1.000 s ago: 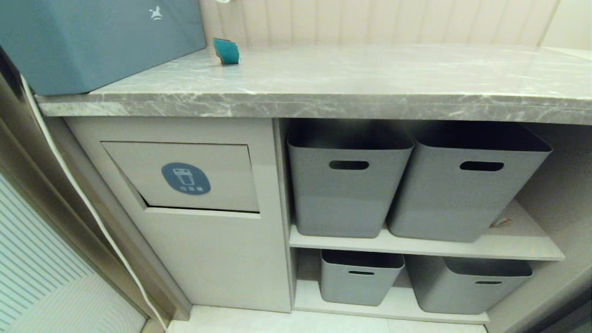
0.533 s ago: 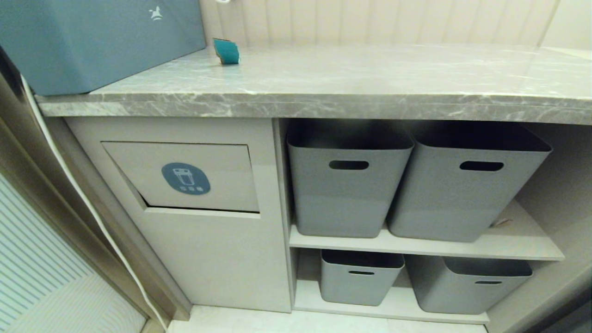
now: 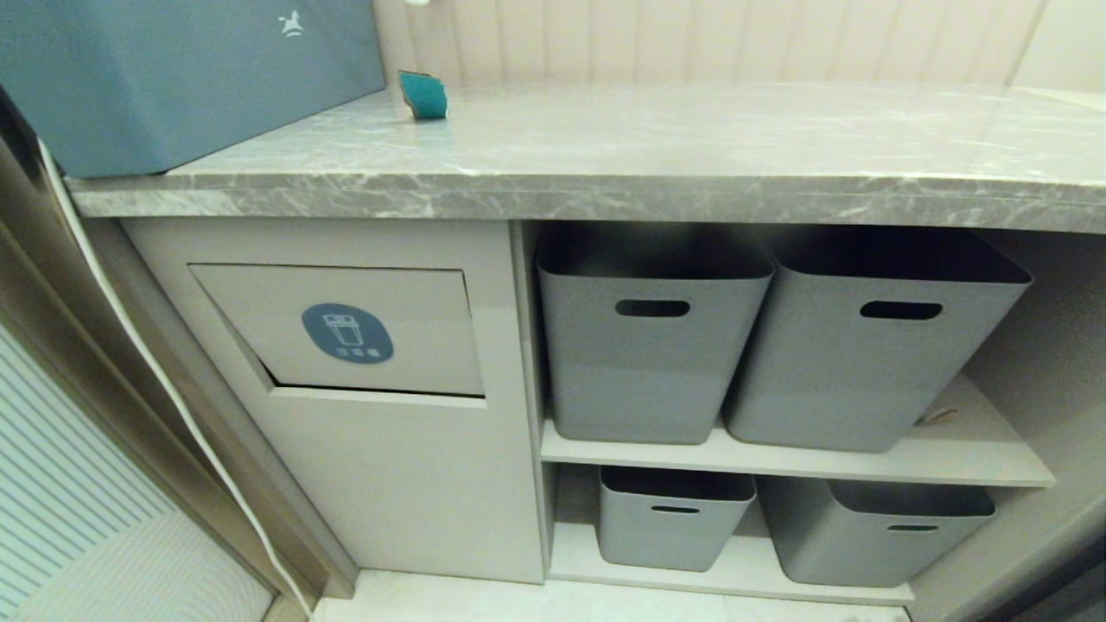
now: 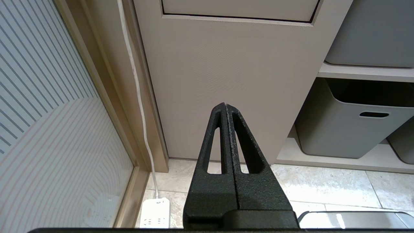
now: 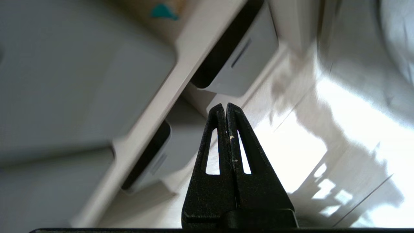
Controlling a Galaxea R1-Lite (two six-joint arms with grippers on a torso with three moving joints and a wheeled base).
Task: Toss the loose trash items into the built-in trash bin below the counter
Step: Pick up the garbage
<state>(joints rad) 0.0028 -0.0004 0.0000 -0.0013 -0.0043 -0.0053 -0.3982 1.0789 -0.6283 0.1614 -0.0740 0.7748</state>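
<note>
From the head camera neither arm is in sight. The wide grey marble-look counter (image 3: 657, 164) with white veining runs across the scene. At its far left stands a long blue-teal box (image 3: 173, 78) printed with a small white horse-like mark, and just to the right of that box lies a small crumpled teal scrap (image 3: 422, 95), apart from the box. Below the counter on the left is the beige built-in trash bin (image 3: 397, 466); its rectangular tilting flap (image 3: 415, 302) carries a round blue sticker (image 3: 346, 333) with a white bin icon and a line of small characters too small to read. To the right, four grey plastic tubs with handle slots (image 3: 648, 363) sit on two pale shelves, two above and two below.

In the left wrist view the black left gripper (image 4: 225, 105) has its two fingers pressed together, holding nothing and touching nothing. It hangs low in front of the bin's plain beige front, below the flap's lower edge and apart from it. A white cable (image 4: 137, 97) runs down to a white power strip (image 4: 155, 213) on the pale tiled floor (image 4: 323, 184).

In the right wrist view, which is motion-smeared, the black right gripper (image 5: 225, 106) is likewise closed tight and empty. It points at the grey tubs and shelf edges on the right of the cabinet and at sunlit floor; a teal patch (image 5: 161, 12) shows far off, and the bin's flap is not visible here.
</note>
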